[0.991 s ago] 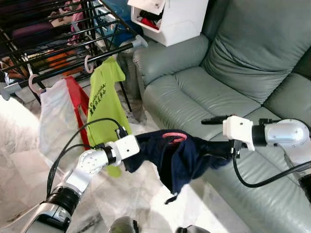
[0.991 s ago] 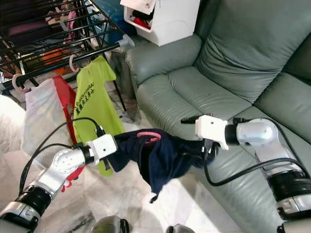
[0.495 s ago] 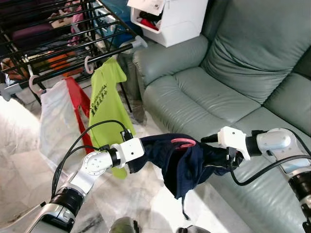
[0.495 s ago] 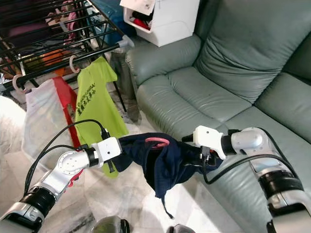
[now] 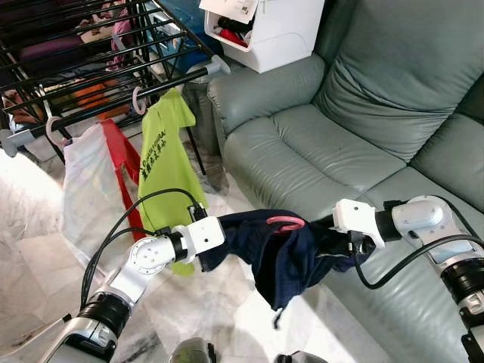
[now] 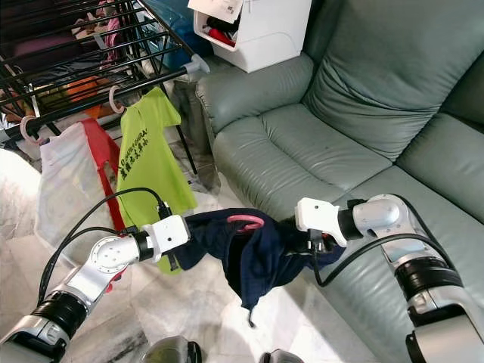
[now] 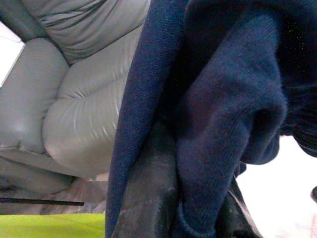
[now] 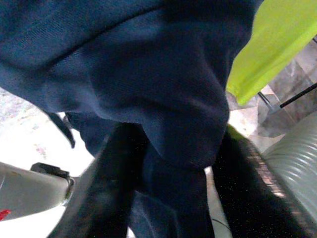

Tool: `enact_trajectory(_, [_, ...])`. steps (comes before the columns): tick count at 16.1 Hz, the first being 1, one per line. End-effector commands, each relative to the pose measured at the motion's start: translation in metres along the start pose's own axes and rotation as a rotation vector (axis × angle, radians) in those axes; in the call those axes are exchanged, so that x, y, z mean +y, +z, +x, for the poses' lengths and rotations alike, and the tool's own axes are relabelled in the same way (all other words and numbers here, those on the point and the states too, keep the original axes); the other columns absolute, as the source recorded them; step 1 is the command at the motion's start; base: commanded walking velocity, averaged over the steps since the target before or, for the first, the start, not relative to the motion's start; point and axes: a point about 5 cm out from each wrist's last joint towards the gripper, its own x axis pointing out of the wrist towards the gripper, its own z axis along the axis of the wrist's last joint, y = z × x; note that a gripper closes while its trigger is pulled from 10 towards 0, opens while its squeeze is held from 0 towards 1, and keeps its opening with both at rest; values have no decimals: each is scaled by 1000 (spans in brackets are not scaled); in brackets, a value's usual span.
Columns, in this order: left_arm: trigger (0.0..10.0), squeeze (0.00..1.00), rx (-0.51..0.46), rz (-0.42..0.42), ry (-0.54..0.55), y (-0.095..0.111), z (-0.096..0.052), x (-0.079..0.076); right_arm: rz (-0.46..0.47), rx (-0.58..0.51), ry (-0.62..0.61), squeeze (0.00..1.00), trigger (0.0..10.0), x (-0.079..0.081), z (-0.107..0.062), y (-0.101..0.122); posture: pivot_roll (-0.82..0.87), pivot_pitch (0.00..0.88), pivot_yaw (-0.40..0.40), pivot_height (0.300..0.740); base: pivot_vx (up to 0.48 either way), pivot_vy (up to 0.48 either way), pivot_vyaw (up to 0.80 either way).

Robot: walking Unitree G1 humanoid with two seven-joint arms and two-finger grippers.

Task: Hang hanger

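The left gripper [image 5: 215, 243] is clamped on a navy garment [image 5: 283, 253] carrying a pink hanger [image 5: 284, 223]; the right gripper is still open around the cloth. If the left gripper loosens, the cloth could slide off the hanger before reaching the rack [image 5: 113, 79]

A grey-green leather sofa [image 5: 355, 113] is seen along the right side, with a plump back cushion [image 5: 401, 68] and a rounded armrest [image 5: 257, 91]. A white box [image 5: 261, 26] with red contents is set on the armrest end. The floor [image 5: 30, 227] is laid with pale, glossy marble, brightly lit at the left. A black wire drying rack [image 5: 83, 60] is placed at the upper left; a lime-green T-shirt [image 5: 162, 151], a white garment [image 5: 87, 189] and a red one [image 5: 117, 162] are hung from its front bar.
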Motion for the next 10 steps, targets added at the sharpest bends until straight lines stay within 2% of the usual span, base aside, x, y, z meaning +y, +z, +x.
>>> enact_trajectory(1, [0,0,-71,31,-9,14,6,4,-17,-8,34,0,0,0,4,3,-74,5,38,740,0,0,0])
enact_trajectory(10, [0,0,-50,27,-50,10,9,-5,57,36,171,0,0,20,6,-9,-86,10,23,740,0,0,0])
